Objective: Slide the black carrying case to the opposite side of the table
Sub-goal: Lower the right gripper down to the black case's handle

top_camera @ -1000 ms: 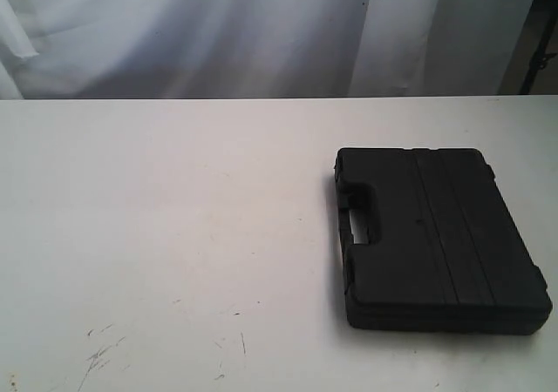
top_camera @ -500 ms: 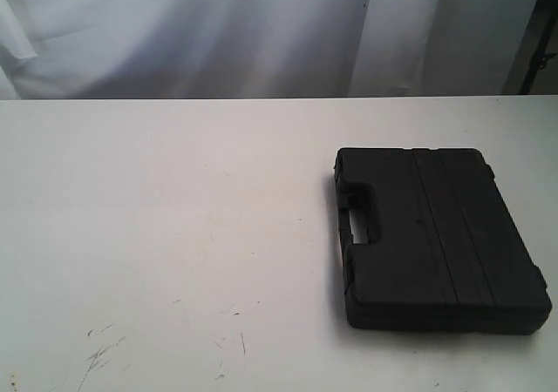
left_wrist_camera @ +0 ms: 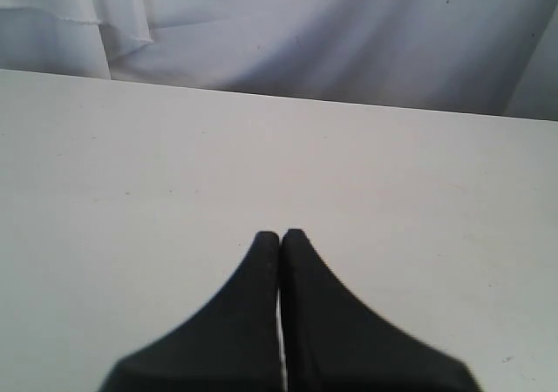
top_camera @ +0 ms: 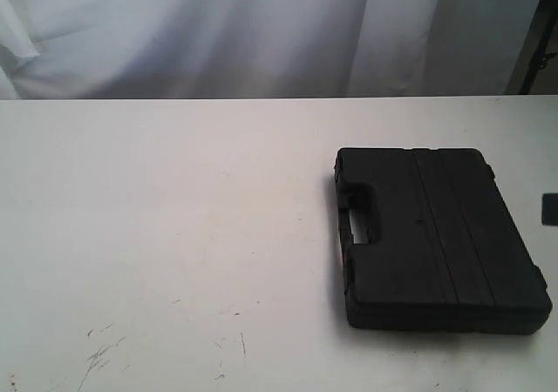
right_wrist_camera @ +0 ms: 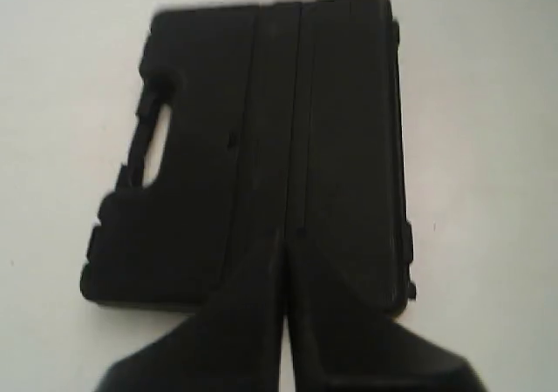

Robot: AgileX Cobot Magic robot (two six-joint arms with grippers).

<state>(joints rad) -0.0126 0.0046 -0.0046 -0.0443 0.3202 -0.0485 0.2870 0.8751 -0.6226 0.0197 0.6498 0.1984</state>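
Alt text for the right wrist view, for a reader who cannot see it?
A closed black carrying case lies flat on a white table, with its handle cutout along one edge. In the foreground the right gripper shows two dark fingers pressed together, overlapping the case in the image.

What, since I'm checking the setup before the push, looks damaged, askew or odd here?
Nothing serious. The black carrying case lies flat and closed on the right part of the table, with no visible damage. The only blemishes are faint dark scratches at the exterior view's lower left. The left gripper and right gripper are shut.
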